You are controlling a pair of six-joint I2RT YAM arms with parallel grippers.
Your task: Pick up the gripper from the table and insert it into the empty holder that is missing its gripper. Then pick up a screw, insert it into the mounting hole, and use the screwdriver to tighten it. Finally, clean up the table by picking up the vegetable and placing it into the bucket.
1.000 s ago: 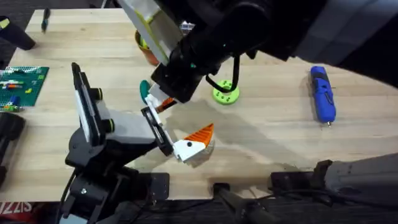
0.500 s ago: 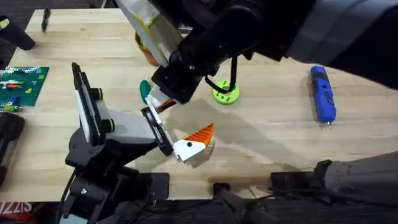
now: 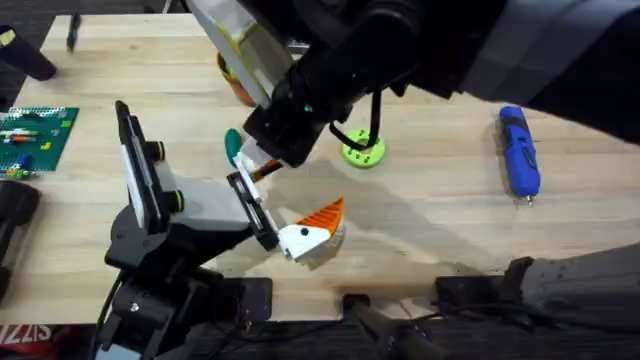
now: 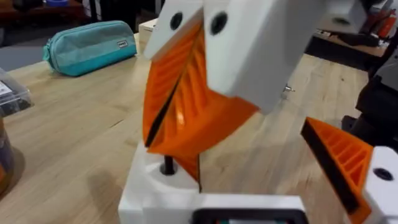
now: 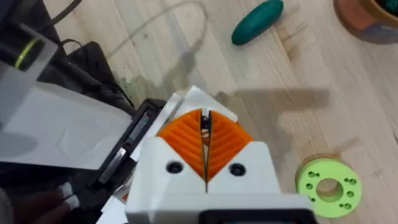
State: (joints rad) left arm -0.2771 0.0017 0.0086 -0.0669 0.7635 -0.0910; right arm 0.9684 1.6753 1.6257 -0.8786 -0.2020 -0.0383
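Note:
The holder (image 3: 200, 205), the white body of my left gripper (image 3: 292, 190), stands at the front left with its jaws wide apart. One orange-tipped finger (image 3: 320, 218) (image 4: 348, 162) is mounted at the rail's near end. My right gripper (image 3: 259, 143) (image 5: 205, 149) reaches across from the back right. It is shut on a small black screw, pressed against the far end of the holder's black rail (image 5: 134, 134). The green vegetable (image 3: 232, 143) (image 5: 258, 22) lies just behind. Half hidden by the right arm, the bucket (image 3: 235, 85) (image 5: 367, 18) sits farther back. The blue screwdriver (image 3: 518, 150) lies at the right.
A lime-green ring with holes (image 3: 363, 152) (image 5: 326, 183) sits right of the right gripper. A green brick board (image 3: 35, 135) lies at the left edge. A teal pouch (image 4: 90, 46) lies on the same table, farther off. Bare wood stretches between the ring and the screwdriver.

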